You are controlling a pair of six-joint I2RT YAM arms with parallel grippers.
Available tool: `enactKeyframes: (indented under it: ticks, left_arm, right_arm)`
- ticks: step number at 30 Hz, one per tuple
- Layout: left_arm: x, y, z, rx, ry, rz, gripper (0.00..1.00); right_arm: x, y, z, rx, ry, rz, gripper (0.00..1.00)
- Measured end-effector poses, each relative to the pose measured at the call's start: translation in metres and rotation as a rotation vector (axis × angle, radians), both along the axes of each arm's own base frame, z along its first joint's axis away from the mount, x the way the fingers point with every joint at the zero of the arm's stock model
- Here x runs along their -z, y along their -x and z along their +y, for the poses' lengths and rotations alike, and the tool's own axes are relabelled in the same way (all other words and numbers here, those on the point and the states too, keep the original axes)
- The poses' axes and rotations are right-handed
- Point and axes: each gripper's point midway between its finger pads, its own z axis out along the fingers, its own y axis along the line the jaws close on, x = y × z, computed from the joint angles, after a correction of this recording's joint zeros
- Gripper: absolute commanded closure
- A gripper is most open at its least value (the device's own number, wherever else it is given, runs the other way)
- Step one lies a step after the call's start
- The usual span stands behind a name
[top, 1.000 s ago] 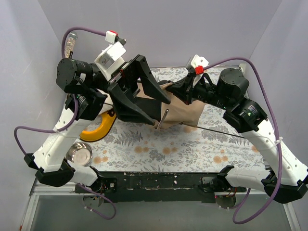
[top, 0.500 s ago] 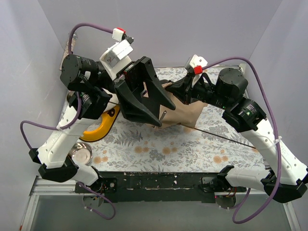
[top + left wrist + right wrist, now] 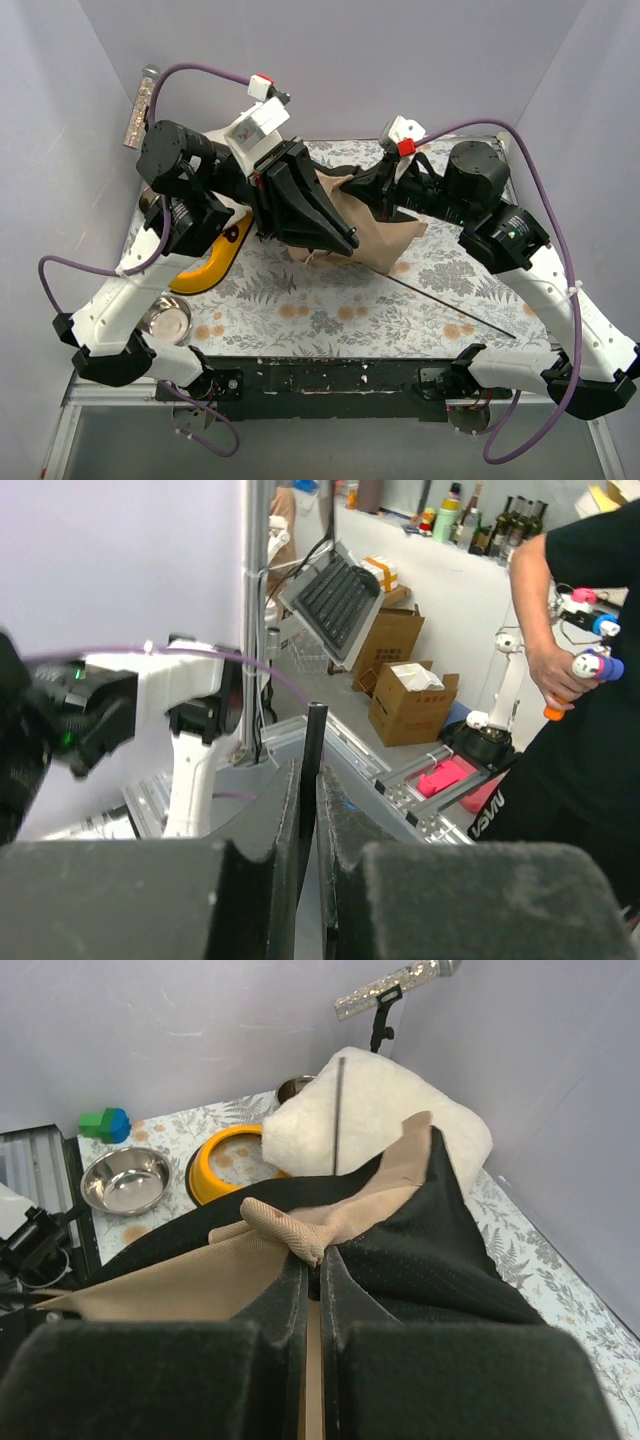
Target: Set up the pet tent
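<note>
The pet tent (image 3: 390,238) is a crumpled tan fabric heap on the middle of the floral mat, and its dark lining (image 3: 455,1245) shows in the right wrist view. My left gripper (image 3: 349,242) is shut on a thin black pole (image 3: 314,742), which sticks up between the pads (image 3: 282,810). A long black pole (image 3: 450,307) slants from the fabric toward the near right of the mat. My right gripper (image 3: 352,186) is shut on a tan fabric fold of the tent (image 3: 292,1228), lifting it. Another thin rod (image 3: 340,1110) stands up beyond the fabric.
A fluffy white cushion (image 3: 385,1110) lies behind the tent. A yellow bowl stand (image 3: 205,265) and a steel bowl (image 3: 167,318) sit at the left. A green and blue block (image 3: 105,1123) lies past the bowl. A glittery microphone is held up on a black stand.
My left gripper has shut on the black pole and shifted slightly right. The long pole's far end swung toward the near right. The right gripper keeps its hold.
</note>
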Motion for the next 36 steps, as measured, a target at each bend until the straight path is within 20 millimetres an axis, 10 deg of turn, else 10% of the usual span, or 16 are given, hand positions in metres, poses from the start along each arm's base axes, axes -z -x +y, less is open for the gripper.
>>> enactKeyframes:
  ticks: [14,36]
  left_arm:
    - [0.122,-0.115,0.010,-0.343,-0.230,0.427,1.00]
    - [0.202,-0.131,0.028,-0.463,-0.334,0.544,1.00]
  right_arm:
    - [0.031,0.011,0.008,-0.071,0.078,0.103,0.99]
    - [0.072,0.025,0.011,-0.119,0.147,0.236,0.99]
